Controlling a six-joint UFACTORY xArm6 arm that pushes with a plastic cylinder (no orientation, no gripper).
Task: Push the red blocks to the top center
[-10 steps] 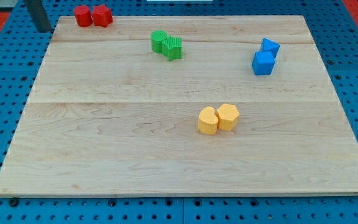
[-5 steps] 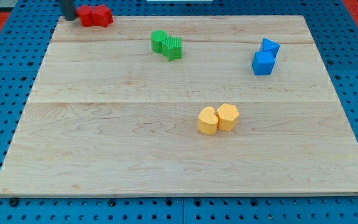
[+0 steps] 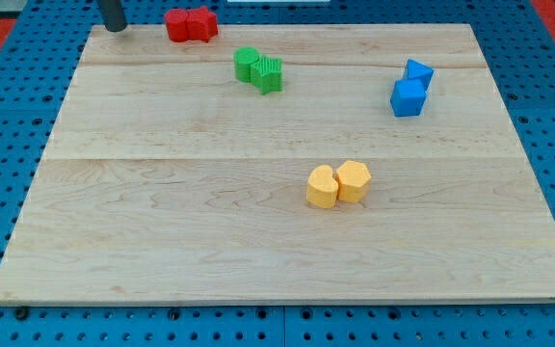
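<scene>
Two red blocks (image 3: 191, 24) sit touching side by side at the board's top edge, left of centre. My tip (image 3: 115, 29) is at the top left corner, well to the left of the red blocks and not touching them. Only the rod's lower part shows.
Two green blocks (image 3: 259, 69) lie just below and right of the red ones. Two blue blocks (image 3: 410, 88) are at the upper right. Two yellow blocks (image 3: 338, 183) lie near the middle. The wooden board (image 3: 162, 222) rests on a blue pegboard.
The red blocks slid to the right along the top edge. My tip moved right from the board's left corner, pushed them, and now stands apart from them.
</scene>
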